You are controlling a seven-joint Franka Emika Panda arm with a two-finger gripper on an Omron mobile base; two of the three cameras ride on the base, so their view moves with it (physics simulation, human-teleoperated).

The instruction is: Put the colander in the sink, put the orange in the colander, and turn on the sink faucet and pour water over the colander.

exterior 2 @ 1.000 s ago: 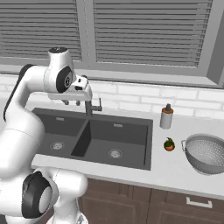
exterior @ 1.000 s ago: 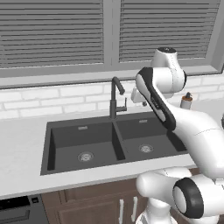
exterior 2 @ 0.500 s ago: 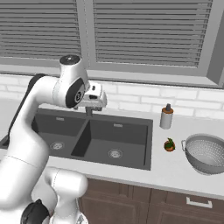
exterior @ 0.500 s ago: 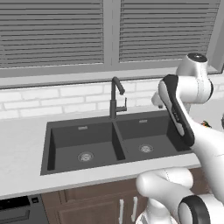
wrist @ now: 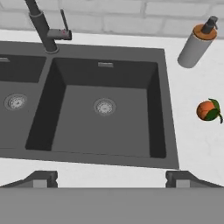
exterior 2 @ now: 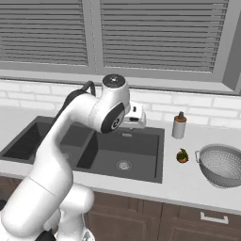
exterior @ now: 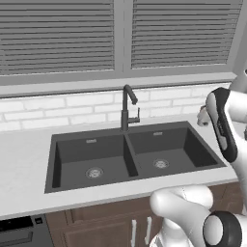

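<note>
The dark double-basin sink [exterior: 135,154] [exterior 2: 141,150] [wrist: 105,83] lies below my gripper [wrist: 111,179], which hovers open and empty over the counter at the right basin's front edge. From the right base view, the gripper [exterior 2: 136,117] hangs above the right basin. The thin dark faucet [exterior: 126,108] [wrist: 41,26] rises behind the divider. A small orange [exterior 2: 182,156] [wrist: 208,110] with a green leaf rests on the counter right of the sink. The perforated silver colander [exterior 2: 221,164] stands upright further right, apart from the orange.
A soap bottle [exterior 2: 178,126] [wrist: 194,43] with a brown cap stands on the counter behind the orange, near the brick backsplash. Closed blinds cover the window above. White counter [exterior: 24,164] stretches left of the sink, with wooden cabinets below.
My arm has swung to the right, from beside the faucet to over the right basin. The base views have not shifted.
</note>
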